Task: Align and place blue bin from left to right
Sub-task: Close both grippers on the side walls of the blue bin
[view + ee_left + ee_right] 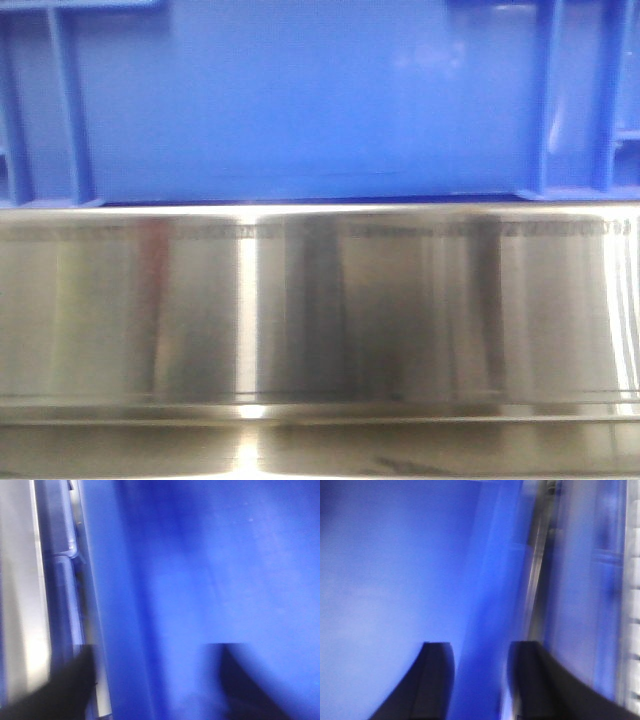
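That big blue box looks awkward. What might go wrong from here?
The left gripper and right gripper each straddle a wall of the blue bin. Both wrist views are blurred, so I cannot judge the grip. If one slips, the bin could tilt. It also sits near the steel counter edge, so a pull outward might tip it off.

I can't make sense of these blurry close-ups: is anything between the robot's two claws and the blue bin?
Nothing visible. The left gripper and the right gripper each have a wall of the blue bin directly between their dark fingers, one finger on either side. The blur hides whether they are touching it.
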Robot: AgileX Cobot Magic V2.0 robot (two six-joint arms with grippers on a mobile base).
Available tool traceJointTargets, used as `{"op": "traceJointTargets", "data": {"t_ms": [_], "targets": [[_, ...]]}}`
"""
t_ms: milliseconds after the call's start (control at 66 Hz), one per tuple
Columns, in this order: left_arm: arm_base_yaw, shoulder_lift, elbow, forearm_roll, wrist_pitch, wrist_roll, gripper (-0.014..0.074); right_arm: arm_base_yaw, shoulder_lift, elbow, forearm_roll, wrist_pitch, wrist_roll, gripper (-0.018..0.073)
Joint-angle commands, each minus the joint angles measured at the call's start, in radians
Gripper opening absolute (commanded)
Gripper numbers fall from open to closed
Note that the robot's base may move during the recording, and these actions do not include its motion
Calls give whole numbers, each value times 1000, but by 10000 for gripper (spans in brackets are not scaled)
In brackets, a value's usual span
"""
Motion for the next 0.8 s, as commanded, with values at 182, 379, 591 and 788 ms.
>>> {"op": "traceJointTargets", "data": {"t_ms": [182, 379, 591, 788], "targets": [[4, -4, -6, -47, -7, -5, -111, -4, -3, -5, -32, -26, 11, -69], [4, -6, -8, -47, -5, -5, -111, -4, -9, -5, -32, -28, 11, -69], [4, -42, -9, -47, -16, -5, -111, -4, -41, -5, -32, -40, 11, -69], [4, -108, -11, -47, -41, -5, -111, -4, -98, -5, -32, -40, 11, -69]]}}
